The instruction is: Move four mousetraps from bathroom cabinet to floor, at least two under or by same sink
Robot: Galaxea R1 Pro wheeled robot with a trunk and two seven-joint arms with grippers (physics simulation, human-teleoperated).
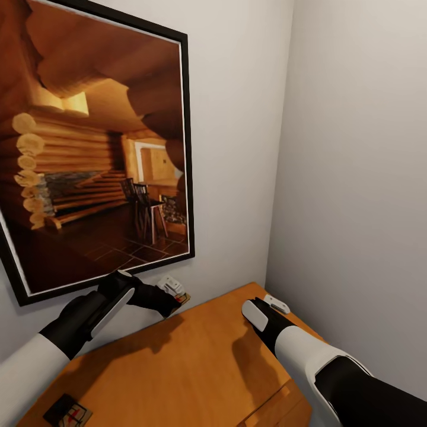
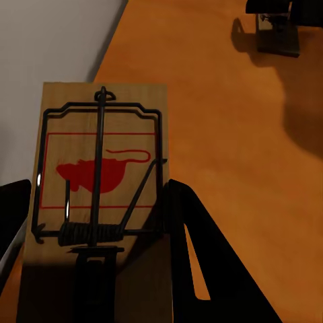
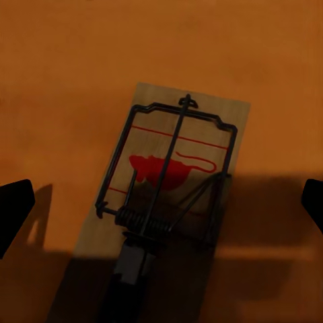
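Both arms reach forward, left tool partly open, right tool spread.

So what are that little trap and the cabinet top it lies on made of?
The mousetrap looks like a pale, unvarnished wooden board, with faint grain showing, carrying dark metal wire and a coiled spring, plus a printed red mouse shape. The cabinet top seems to be orange-brown wood or a wood-look veneer with a smooth satin finish; it takes soft shadows without sharp reflections. As a render, neither is certain.

Mousetrap flat on orange cabinet top — dark fingertips spread wide, either side
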